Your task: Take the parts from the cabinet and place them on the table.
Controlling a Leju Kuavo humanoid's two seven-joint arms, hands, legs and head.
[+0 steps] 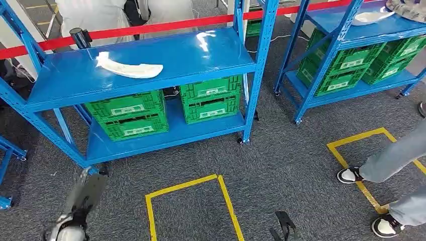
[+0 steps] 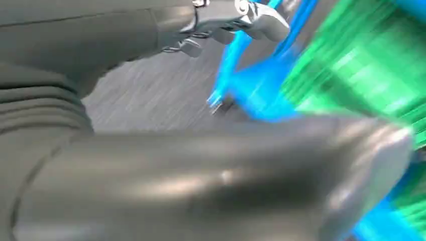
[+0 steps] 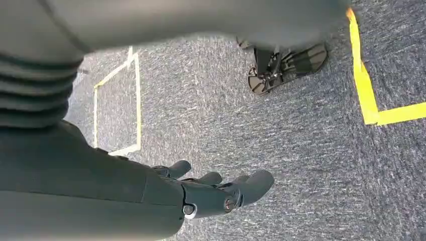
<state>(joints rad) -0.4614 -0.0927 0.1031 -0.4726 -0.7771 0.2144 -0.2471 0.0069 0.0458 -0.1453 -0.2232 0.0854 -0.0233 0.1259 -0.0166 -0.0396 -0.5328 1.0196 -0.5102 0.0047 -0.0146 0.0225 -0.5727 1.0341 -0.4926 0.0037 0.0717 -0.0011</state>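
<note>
Barely begun, judging by how things lay; faced a blue cabinet [image 1: 150,65] with green crates [image 1: 128,116] stacked on its lower shelf, more crates [image 1: 210,100] beside them; saw a second blue rack [image 1: 351,35] off to the right, also loaded with green crates [image 1: 346,65]; stood on grey carpet marked with a yellow tape square [image 1: 191,201], another yellow outline [image 1: 361,160] further right under a person's legs and shoes [image 1: 387,170]; noted a red barrier strip [image 1: 166,26] behind the cabinet, with people in white standing past it.

Found the task's thing, a white curved part [image 1: 129,67], lying flat on the cabinet's top shelf toward its left half, untouched and well apart from both hands; spotted a second white part [image 1: 370,18] on the far rack's top shelf; saw no table in any view, so placing remained entirely ahead.

Caught the left hand [image 1: 88,188] low near the cabinet's front foot, blurred; in the left wrist view [image 2: 236,17] fingers stretched out with nothing between them; found the right hand [image 3: 221,193] hanging over the carpet, fingers loosely curled and apart, holding nothing.

Left to do: reaching, grasping, carrying, setting down.
</note>
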